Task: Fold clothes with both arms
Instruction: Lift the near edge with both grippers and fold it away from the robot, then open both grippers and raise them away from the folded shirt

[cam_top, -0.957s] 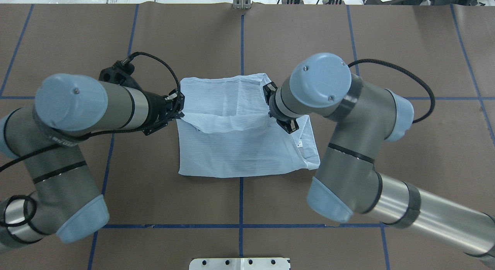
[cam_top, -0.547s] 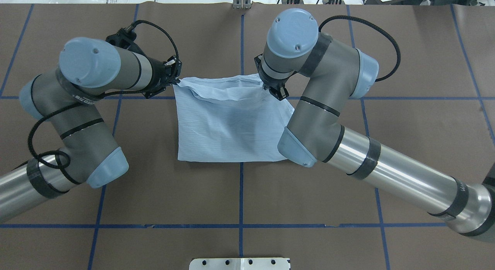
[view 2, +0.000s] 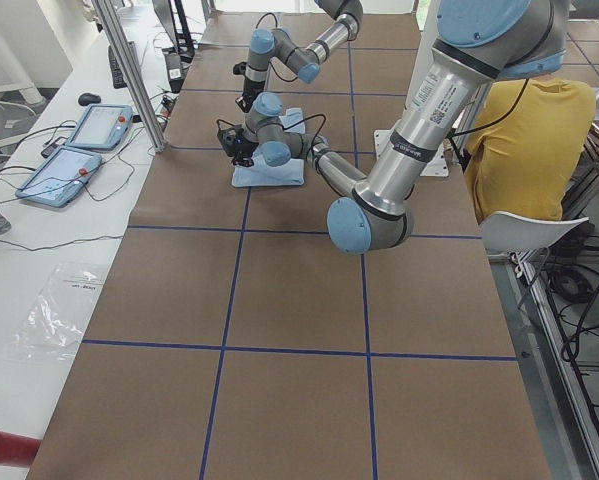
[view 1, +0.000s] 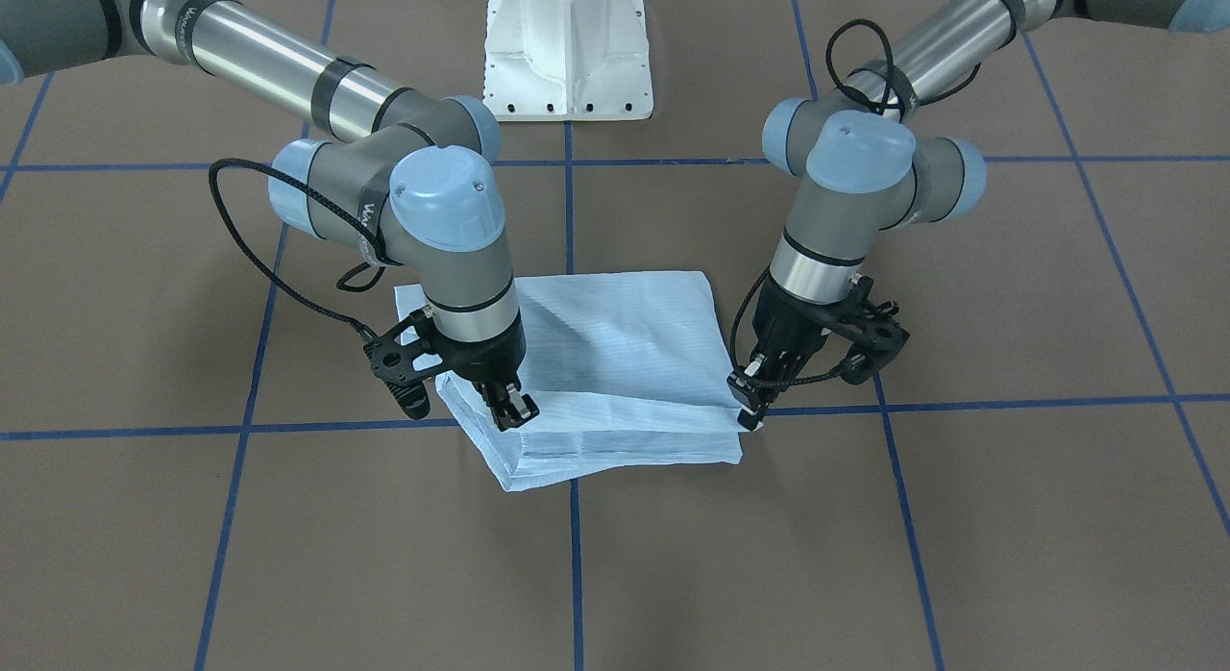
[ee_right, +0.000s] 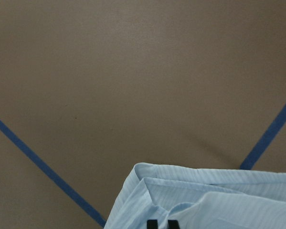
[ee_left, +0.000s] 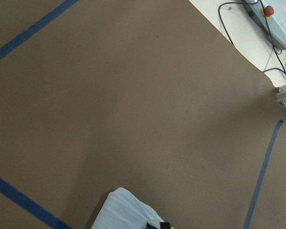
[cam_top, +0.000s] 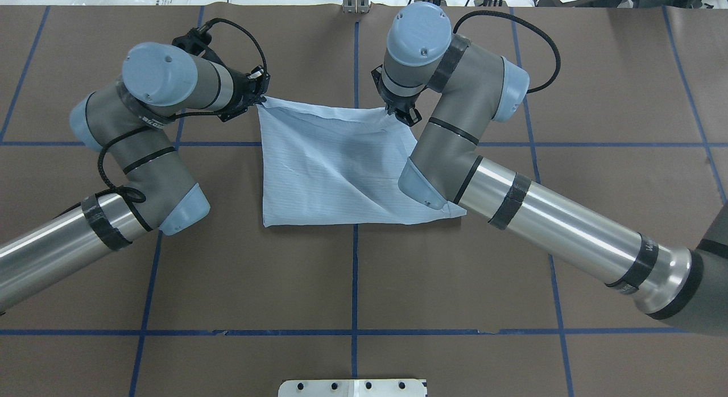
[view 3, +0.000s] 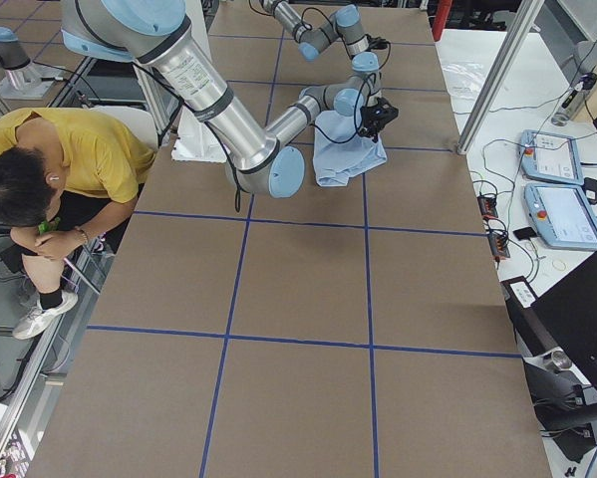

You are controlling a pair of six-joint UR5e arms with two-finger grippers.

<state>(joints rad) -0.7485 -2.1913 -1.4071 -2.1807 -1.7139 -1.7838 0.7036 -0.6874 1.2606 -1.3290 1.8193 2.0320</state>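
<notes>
The light-blue shirt (cam_top: 335, 169) lies folded in a rough rectangle at the table's middle, its top layer pulled toward the far side. My left gripper (cam_top: 260, 99) is shut on the shirt's far left corner. My right gripper (cam_top: 401, 114) is shut on the far right corner, and the far edge runs taut between them. In the front-facing view the shirt (view 1: 625, 354) shows stacked layers, with the left gripper (view 1: 749, 410) and the right gripper (view 1: 510, 411) low over its front corners. The right wrist view shows the shirt's folded edge (ee_right: 205, 200) at the fingertips.
Blue tape lines cross the brown table cover. The white pedestal base (view 1: 567, 56) stands behind the shirt. A metal post (cam_top: 355, 1) rises at the far edge. A seated person in yellow (view 3: 69, 149) is beside the table, and teach pendants (view 2: 79, 150) lie off its end.
Both grippers have carried the shirt's lifted edge away from the robot to the far side. The raised flap now is stretched over the lower layers, its far edge still held up.
</notes>
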